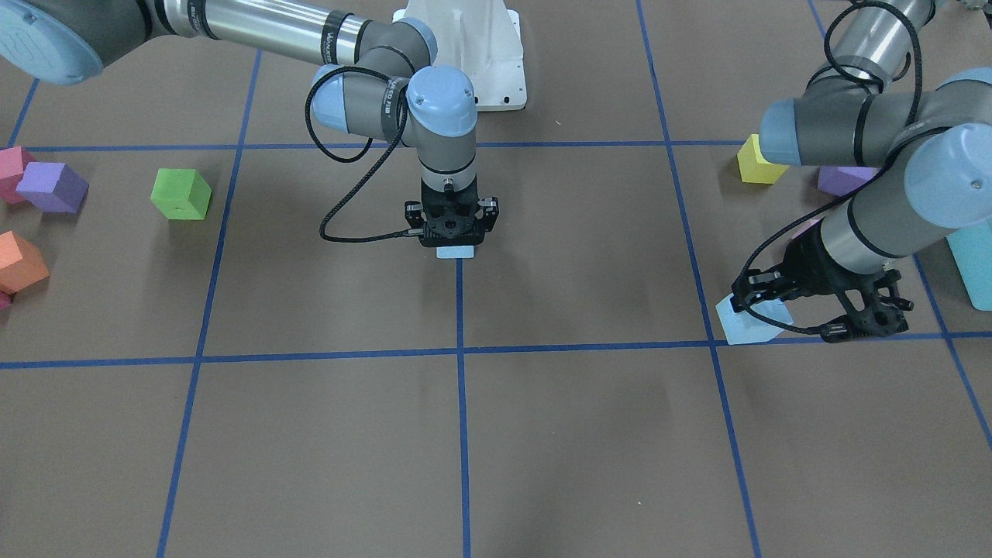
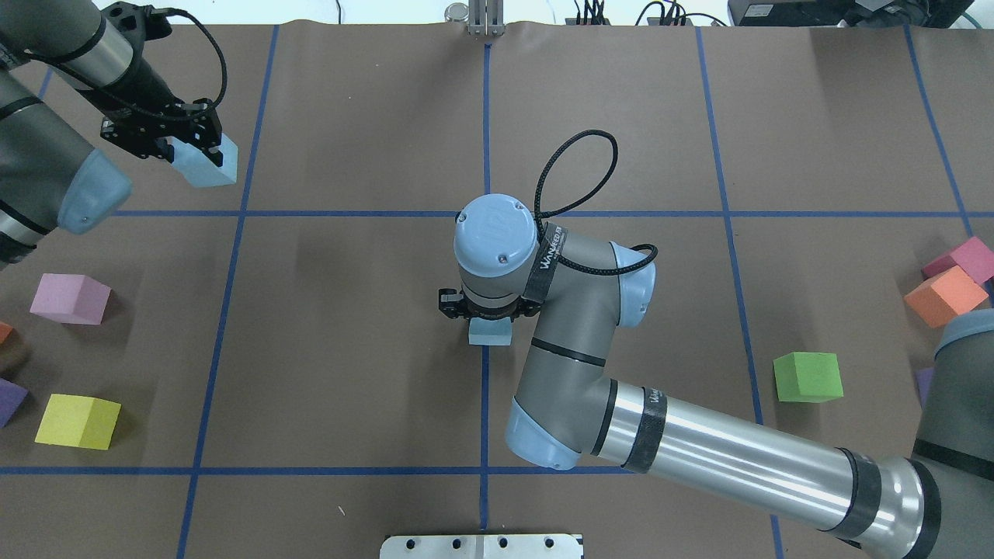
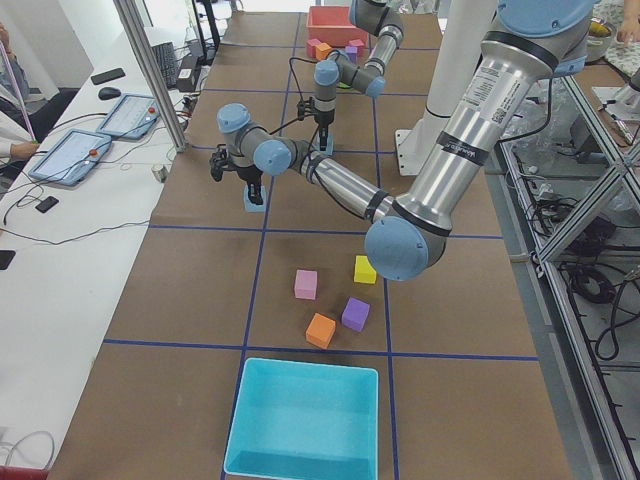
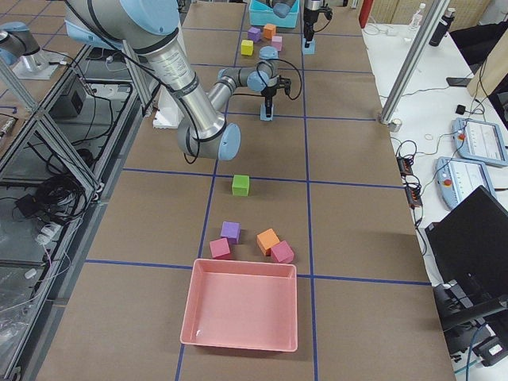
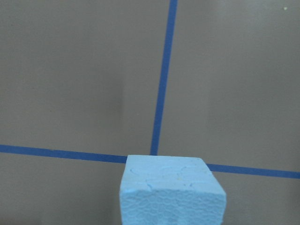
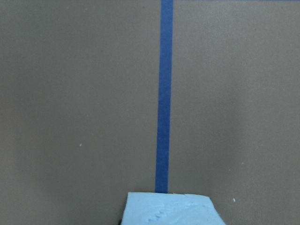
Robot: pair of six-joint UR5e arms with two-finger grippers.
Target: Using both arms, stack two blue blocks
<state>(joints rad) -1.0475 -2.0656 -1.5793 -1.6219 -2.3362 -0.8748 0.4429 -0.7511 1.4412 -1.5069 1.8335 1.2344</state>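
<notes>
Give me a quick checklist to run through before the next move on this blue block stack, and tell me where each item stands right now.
1. Left gripper grips the left blue block: ok, fingers on both sides.
2. Left blue block clear of the table: ok.
3. Centre blue block sits on the centre tape line: ok.
4. Right gripper open and off the centre blue block: not ok; it is closed on it.
5. Top of the centre blue block free for stacking: not ok, the right gripper covers it.
6. Table between the two blocks free of other cubes: ok; green cube and pink cube lie aside.
</notes>
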